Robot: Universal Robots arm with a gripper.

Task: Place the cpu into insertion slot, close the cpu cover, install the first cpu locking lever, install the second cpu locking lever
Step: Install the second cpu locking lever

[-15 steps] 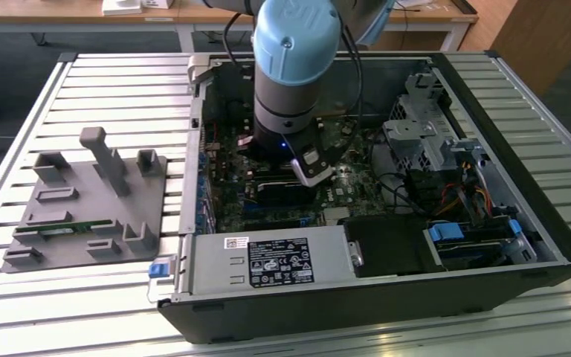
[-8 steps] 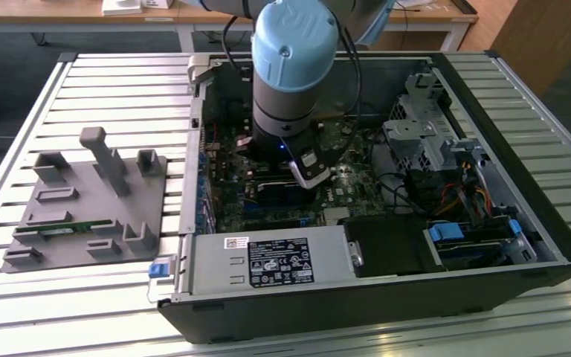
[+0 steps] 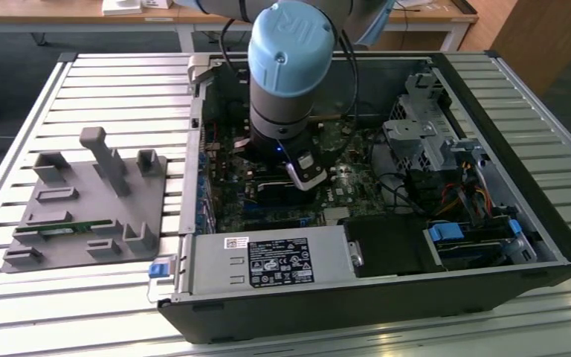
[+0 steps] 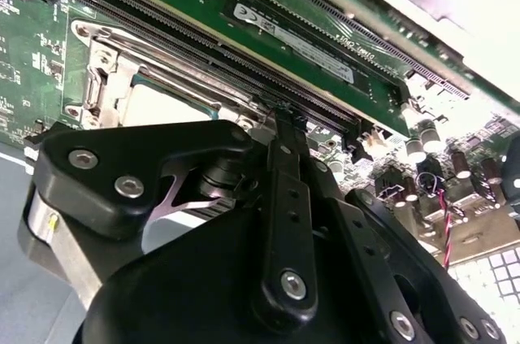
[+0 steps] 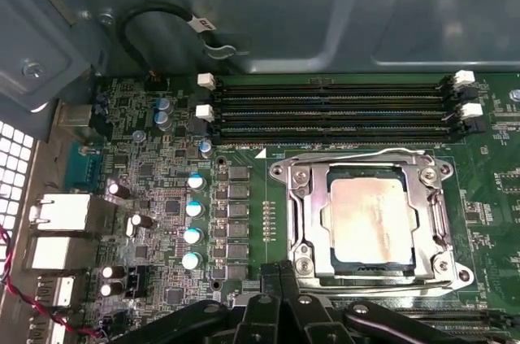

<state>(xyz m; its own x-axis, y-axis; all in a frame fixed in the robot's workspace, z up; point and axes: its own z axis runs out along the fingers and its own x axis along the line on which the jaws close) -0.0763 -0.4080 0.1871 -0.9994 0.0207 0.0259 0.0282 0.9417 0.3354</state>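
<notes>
My gripper hangs low over the green board, just at one edge of the socket, fingers together and holding nothing. The one chip already sits in that socket under the one metal cover, which lies flat around it. The risk I see is the tips slipping off a thin locking lever and scraping the board or the capacitors beside the socket — or a lever half-caught, leaving the cover loose. By the socket's far edge run four memory slots.
</notes>
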